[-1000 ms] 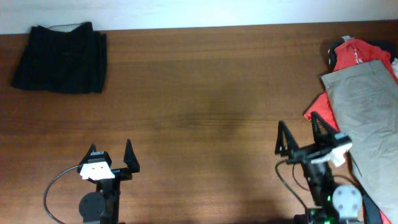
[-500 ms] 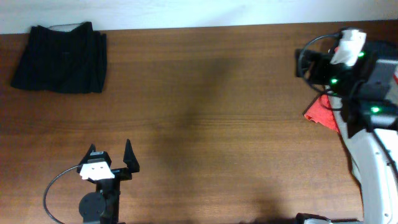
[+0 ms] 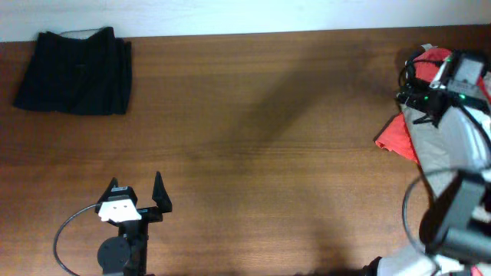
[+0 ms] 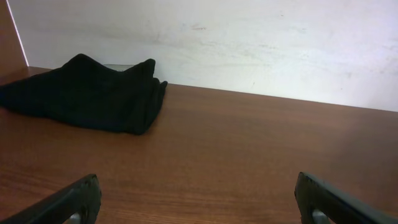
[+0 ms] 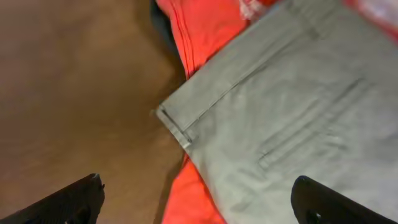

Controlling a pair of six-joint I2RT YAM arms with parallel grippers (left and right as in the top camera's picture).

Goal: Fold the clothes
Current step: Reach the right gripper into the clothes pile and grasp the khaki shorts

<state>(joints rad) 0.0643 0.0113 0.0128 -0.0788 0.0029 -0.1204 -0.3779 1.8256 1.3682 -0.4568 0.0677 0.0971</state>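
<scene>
So the right gripper (image 5: 196, 182) hangs right over the khaki shorts (image 5: 280, 112), jaws spread wide with nothing in them. The left gripper (image 3: 136, 182) is parked well away from the shorts on the opposite side of the table (image 3: 268, 115), also wide open and empty.

The shorts lie on top of the red T-shirt (image 5: 205, 31), which pokes out from under them past what looks like the waistband corner (image 5: 171, 121). The welt pocket (image 5: 305, 134) faces up, a bit further into the shorts from that corner. The black garment (image 3: 73, 73) is way across from the shorts, at the far opposite corner, and looks already bundled up, so I'd leave it alone.

My read is that we're at the very start: grab the shorts and drag them off the pile. How I'd do it:

- Go for that waistband corner. It's the stiffest bit and sits just beside bare wood.
- Come down so one finger lands on the wood side and the other on the khaki, then pinch only the shorts layer.
- Biggest risk is catching the red shirt underneath too, since it's touching right there.
- Pull them away from the pile toward open wood, keeping the cloth low and flat so it doesn't bunch.
</scene>
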